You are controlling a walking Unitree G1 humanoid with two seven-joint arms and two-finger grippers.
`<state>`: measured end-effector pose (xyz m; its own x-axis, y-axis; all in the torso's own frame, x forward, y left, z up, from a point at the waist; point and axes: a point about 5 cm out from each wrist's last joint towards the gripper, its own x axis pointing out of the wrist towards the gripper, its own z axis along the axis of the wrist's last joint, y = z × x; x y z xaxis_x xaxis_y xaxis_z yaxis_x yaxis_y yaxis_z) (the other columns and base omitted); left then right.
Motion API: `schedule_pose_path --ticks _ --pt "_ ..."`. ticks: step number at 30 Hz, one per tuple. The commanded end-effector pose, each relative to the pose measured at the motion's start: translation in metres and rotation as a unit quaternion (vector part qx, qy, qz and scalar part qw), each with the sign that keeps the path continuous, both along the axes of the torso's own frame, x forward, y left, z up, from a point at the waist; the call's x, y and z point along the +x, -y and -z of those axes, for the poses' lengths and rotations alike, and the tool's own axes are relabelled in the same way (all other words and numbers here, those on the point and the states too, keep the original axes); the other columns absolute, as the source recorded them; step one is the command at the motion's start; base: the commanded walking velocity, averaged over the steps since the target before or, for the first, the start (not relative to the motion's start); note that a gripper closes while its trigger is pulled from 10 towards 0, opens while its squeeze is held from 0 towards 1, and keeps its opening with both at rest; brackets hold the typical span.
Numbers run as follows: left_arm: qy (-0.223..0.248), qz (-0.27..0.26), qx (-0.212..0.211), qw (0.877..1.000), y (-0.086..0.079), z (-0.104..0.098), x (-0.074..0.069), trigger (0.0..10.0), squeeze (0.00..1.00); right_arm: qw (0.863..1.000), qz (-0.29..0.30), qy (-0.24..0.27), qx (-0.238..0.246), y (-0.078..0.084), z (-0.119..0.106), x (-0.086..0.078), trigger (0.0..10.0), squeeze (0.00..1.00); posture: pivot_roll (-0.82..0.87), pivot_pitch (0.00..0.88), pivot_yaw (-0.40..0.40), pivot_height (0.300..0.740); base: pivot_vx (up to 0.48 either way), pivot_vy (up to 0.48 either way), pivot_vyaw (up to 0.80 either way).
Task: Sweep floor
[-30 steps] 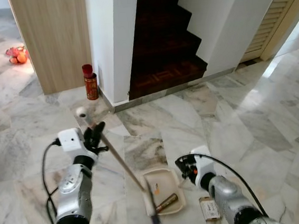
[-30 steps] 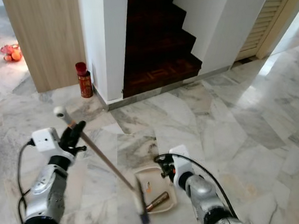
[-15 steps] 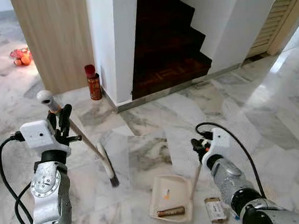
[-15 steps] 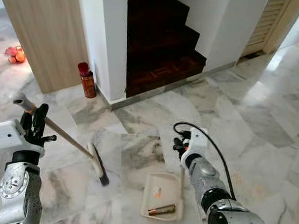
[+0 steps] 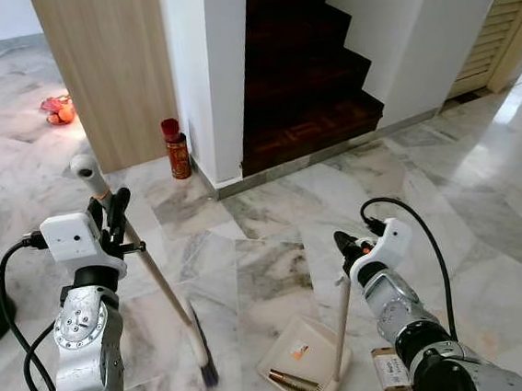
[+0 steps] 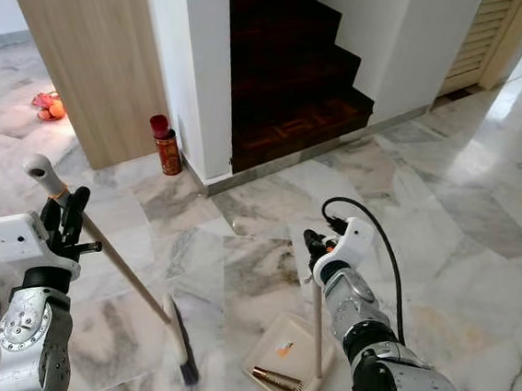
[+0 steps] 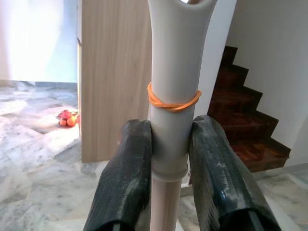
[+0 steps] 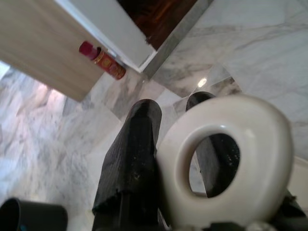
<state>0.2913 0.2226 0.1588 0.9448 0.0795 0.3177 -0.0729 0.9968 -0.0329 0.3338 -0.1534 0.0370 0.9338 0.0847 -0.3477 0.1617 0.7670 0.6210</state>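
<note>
Swung back from its outward reach, the broom (image 5: 164,293) now stands steeper, its head just beside the dustpan (image 5: 300,363). The left gripper (image 7: 168,159) clamps the broom's grey grip; the right gripper (image 5: 347,247) pinches the dustpan's handle. A wrapper (image 5: 293,384) and an orange scrap lie in the pan, but a packet (image 5: 389,370) waits to the right of it. Open marble surrounds the broom; the stair wall stands well ahead.
</note>
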Motion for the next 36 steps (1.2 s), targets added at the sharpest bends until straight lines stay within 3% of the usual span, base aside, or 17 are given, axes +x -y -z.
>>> schedule_pose_path --ticks 1,19,25,29,36 --pt "0.023 0.01 0.007 1.0 0.006 -0.011 0.0 10.0 0.0 0.999 0.004 -0.04 0.035 -0.006 0.014 -0.009 10.0 0.0 0.11 0.0 -0.075 0.74 0.0 0.0 0.0" --pt "0.024 0.033 0.034 0.999 0.021 -0.016 0.005 10.0 0.0 0.996 0.04 0.026 0.079 -0.001 -0.004 0.001 10.0 0.0 0.11 0.0 -0.064 0.74 0.0 0.0 0.0" --pt "0.028 0.036 0.037 0.998 0.023 -0.018 0.008 10.0 0.0 0.997 0.057 0.036 0.04 0.009 -0.008 0.004 10.0 0.0 0.11 0.0 -0.058 0.74 0.0 0.0 0.0" --pt "0.024 0.045 0.044 0.998 0.028 -0.016 0.008 10.0 0.0 0.998 0.037 0.029 -0.035 0.011 -0.004 0.0 10.0 0.0 0.1 0.0 -0.057 0.74 0.0 0.0 0.0" --pt "0.016 0.056 0.055 0.997 0.033 -0.011 0.009 10.0 0.0 0.997 0.057 0.012 -0.052 0.019 0.003 -0.006 10.0 0.0 0.11 0.0 -0.057 0.74 0.0 0.0 0.0"
